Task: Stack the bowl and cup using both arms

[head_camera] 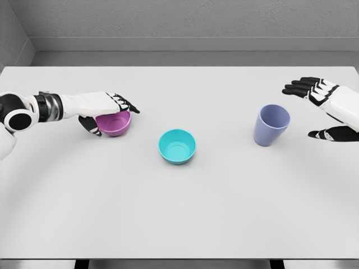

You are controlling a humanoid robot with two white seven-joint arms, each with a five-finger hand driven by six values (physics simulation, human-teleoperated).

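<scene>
A: Far left first. Left robot hand [110,115] draped over purple bowl [116,124], fingers across the rim, thumb under the near side. Looks closed around it. Bowl low, lifted or not impossible to tell.

B: Agreed, gripped. Centre?

A: Teal bowl [177,145], upright, open side up, alone on the white table [179,213]. Nothing inside. Well apart from purple bowl.

B: Right side?

A: Blue cup [271,125], upright, mouth up, standing on table. Untouched. Right robot hand [322,112] just beside it to the right, spread wide, fingers above, thumb below, holding nothing.

B: Contact with cup?

A: None visible. Clear gap between cup and thumb.

B: Progress?

A: Early. Nothing stacked. One grasp made on the left, none on the right.

B: Left to do?

A: Probably: lift purple bowl, carry to teal bowl, nest it. Close right robot hand on cup, bring over, set on top. Stacking order a guess only.

B: Risks?

A: Top-down rim grip on purple bowl, possible tilt in transit. Both arms meeting at centre, possible crowding.
</scene>
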